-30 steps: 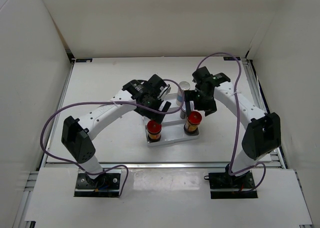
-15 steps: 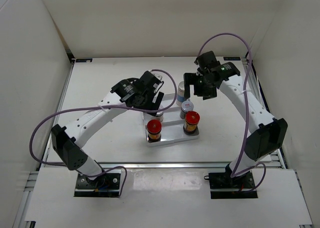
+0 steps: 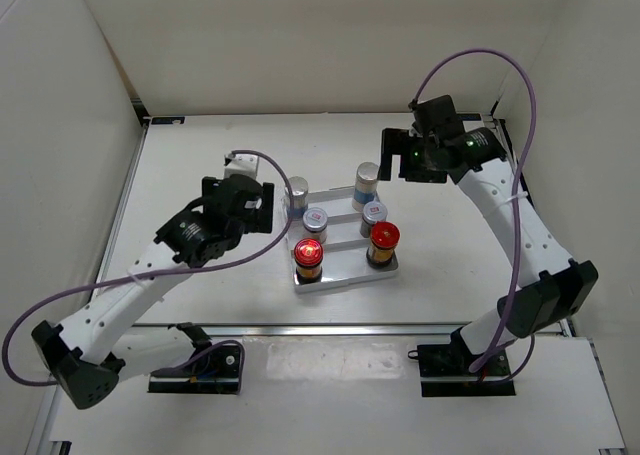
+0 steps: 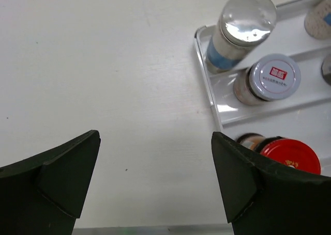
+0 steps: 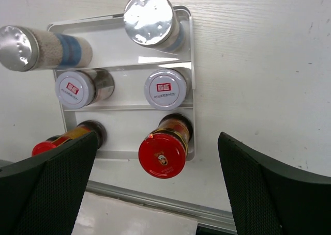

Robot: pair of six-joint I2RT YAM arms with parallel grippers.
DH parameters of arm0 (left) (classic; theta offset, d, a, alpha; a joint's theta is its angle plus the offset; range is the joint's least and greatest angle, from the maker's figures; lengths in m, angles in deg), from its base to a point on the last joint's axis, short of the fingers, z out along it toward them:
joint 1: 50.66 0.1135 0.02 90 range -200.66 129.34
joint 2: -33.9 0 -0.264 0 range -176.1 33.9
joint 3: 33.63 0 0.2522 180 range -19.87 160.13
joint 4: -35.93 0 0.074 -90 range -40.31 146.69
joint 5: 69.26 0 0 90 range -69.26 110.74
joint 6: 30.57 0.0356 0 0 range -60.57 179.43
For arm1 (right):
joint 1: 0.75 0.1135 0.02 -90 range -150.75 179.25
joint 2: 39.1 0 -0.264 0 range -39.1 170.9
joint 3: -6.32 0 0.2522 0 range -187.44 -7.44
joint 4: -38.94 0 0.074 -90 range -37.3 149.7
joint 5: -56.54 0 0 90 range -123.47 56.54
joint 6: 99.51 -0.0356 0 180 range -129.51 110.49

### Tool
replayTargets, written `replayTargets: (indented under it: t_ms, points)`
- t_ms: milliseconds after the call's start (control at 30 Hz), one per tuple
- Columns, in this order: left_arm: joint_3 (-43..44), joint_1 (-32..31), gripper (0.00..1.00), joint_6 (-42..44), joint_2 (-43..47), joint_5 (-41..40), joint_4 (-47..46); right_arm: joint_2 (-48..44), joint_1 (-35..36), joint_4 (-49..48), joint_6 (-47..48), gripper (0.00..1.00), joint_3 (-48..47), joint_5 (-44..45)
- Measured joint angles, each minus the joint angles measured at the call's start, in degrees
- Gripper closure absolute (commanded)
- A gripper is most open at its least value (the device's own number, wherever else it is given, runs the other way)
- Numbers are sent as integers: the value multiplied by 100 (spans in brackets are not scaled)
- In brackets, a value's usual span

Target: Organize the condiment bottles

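Six condiment bottles stand in the white ridged tray (image 3: 345,268). Two tall white bottles (image 3: 367,181) (image 3: 298,193) are at the back. Two short silver-lidded jars (image 3: 374,213) (image 3: 315,219) stand in the middle row, and two red-capped jars (image 3: 384,239) (image 3: 309,253) in front. My left gripper (image 3: 258,197) is open and empty over bare table, left of the tray (image 4: 207,85). Its view shows a tall bottle (image 4: 240,31), a short jar (image 4: 271,80) and a red cap (image 4: 289,155). My right gripper (image 3: 398,157) is open and empty, high and right of the tray (image 5: 189,54), with all the bottles below it.
White enclosure walls surround the table on three sides. An aluminium rail (image 3: 320,327) runs along the near edge. Purple cables (image 3: 480,60) loop from both arms.
Both grippers have pulled away from the tray. The left has moved left and nearer; the right has moved up and to the back right. The bottles have stayed in the tray.
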Motion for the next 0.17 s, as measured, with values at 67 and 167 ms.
replayTargets:
  t_ms: [67,167]
  points:
    - [-188,7,1,24,227,-227,-208,50,-7,2,-2,0,-17,116]
    - [-479,11,1,35,461,-516,-435,120,-20,0,-13,0,-59,278]
